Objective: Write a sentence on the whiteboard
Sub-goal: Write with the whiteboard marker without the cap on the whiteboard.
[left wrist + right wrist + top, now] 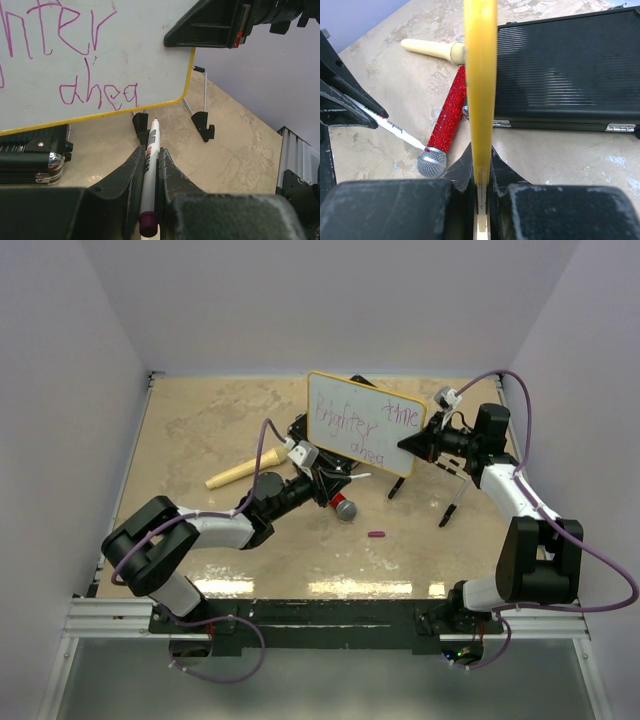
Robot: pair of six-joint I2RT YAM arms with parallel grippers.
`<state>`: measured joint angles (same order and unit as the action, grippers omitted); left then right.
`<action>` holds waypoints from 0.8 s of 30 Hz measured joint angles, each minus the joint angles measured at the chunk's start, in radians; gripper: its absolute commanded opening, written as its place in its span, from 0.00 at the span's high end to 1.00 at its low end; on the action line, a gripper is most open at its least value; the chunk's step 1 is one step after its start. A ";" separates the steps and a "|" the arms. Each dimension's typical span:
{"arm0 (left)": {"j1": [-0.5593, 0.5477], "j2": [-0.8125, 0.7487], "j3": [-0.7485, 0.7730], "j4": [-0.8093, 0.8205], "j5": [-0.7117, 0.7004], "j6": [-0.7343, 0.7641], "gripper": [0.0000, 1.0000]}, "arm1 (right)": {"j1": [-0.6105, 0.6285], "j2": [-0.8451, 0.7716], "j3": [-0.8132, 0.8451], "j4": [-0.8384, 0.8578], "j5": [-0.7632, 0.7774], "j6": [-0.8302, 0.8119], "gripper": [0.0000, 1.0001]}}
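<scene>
The whiteboard [365, 423] hangs tilted above the counter [200, 430], supported at one edge only, where the right tool [481, 167] is clamped shut on its yellow rim. The sentence [97, 95] appears to break off at "ahea". The left tool [150, 155] is closed firmly on the marker [148, 190], whose tip sits just below the board's lower edge, off the white surface. Risk: marker pressure on a board pinched at one edge could pivot or slip it, distorting strokes or dropping it toward the black case [560, 70] and red microphone [447, 120].
</scene>
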<state>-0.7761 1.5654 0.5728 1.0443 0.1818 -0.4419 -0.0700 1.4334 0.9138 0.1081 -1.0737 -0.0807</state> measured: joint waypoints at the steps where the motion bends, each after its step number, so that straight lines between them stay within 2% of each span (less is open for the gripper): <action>1: -0.002 0.005 0.003 0.002 -0.002 0.000 1.00 | 0.000 0.000 0.000 0.000 0.000 0.000 1.00; 24: -0.050 0.134 0.234 -0.074 -0.046 0.060 1.00 | 0.000 0.000 0.000 0.000 0.000 0.000 1.00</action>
<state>-0.8265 1.6993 0.8066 0.9707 0.1356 -0.3824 -0.0700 1.4334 0.9138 0.1081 -1.0737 -0.0807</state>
